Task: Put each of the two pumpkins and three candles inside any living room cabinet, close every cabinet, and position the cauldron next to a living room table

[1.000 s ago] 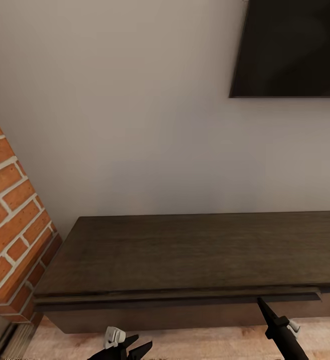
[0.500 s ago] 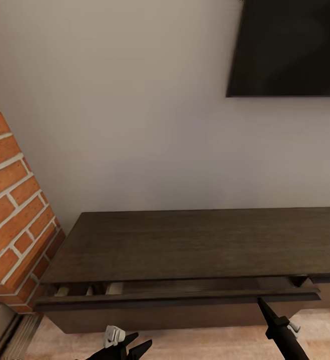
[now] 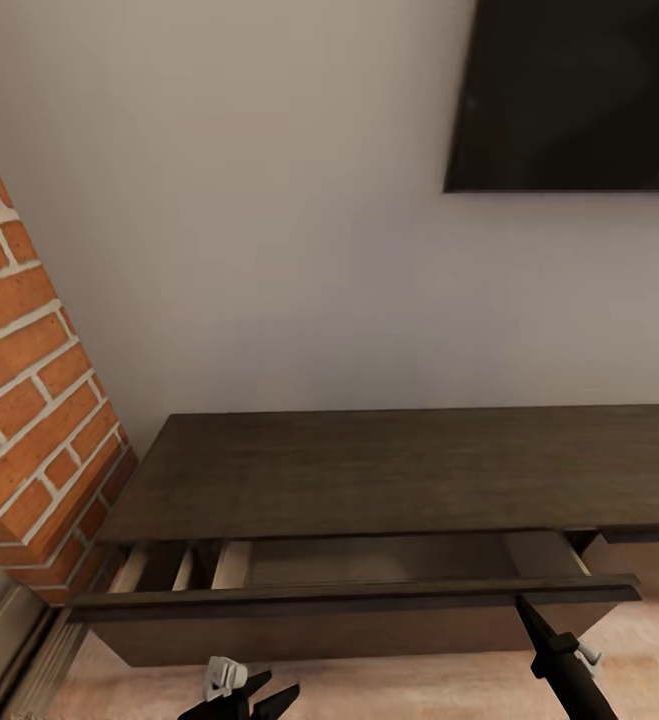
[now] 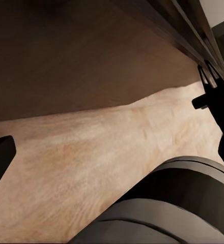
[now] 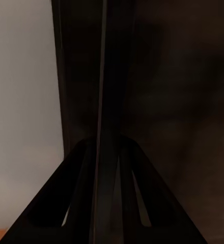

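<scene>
1. In the head view, one cabinet stands against the pale wall. It is long, low and dark brown, and its flat top is bare.
2. One drawer of the cabinet is pulled out toward the robot. Pale wood shows inside at the left end; the part of the inside that I can see holds nothing.
3. The right gripper reaches up to the top edge of the drawer front, near its right end. In this view its fingers look like one thin black point.
4. The right wrist view shows more: the two black fingers come together around the thin dark edge of the drawer front, so the claw is narrow and clamped on it.
5. The left gripper is low, in front of the cabinet and above the floor. Its two fingers stand apart with nothing between them.
6. The left wrist view shows the light wood floor, the dark front of the open drawer, and the right arm at the drawer edge.
7. At the left is one red brick chimney. At the upper right hangs one black TV.
</scene>
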Robot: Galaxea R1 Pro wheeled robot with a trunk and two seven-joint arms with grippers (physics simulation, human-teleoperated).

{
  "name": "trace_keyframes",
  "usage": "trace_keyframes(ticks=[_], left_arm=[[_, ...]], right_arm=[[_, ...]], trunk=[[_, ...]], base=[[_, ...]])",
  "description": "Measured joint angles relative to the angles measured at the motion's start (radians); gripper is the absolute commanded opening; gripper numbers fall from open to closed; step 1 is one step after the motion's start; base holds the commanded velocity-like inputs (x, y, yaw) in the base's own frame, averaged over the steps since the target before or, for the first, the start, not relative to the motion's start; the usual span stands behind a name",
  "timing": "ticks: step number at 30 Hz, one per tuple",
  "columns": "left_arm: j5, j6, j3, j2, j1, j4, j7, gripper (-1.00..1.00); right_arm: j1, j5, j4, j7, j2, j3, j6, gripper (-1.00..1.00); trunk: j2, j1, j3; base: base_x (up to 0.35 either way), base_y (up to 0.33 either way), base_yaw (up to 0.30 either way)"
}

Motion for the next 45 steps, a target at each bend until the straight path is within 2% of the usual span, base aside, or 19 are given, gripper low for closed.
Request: trace_keyframes(ticks=[30,45], left_arm=[[0.001,-0.001,0.000,0.000,0.000,0.001,0.001,1.00],[0.001,-0.002,0.000,0.000,0.000,0.002,0.001,1.00]], right_arm=[[0.000,-0.003,-0.001,-0.004,0.000,-0.008,-0.001,-1.00],[0.000,-0.003,-0.001,-0.005,0.000,-0.009,-0.001,-1.00]], trunk=[[0.000,0.000,0.000],[0.000,0.000,0.000]], base=[[-0.154,0.000,0.000],[-0.074,0.000,0.000]])
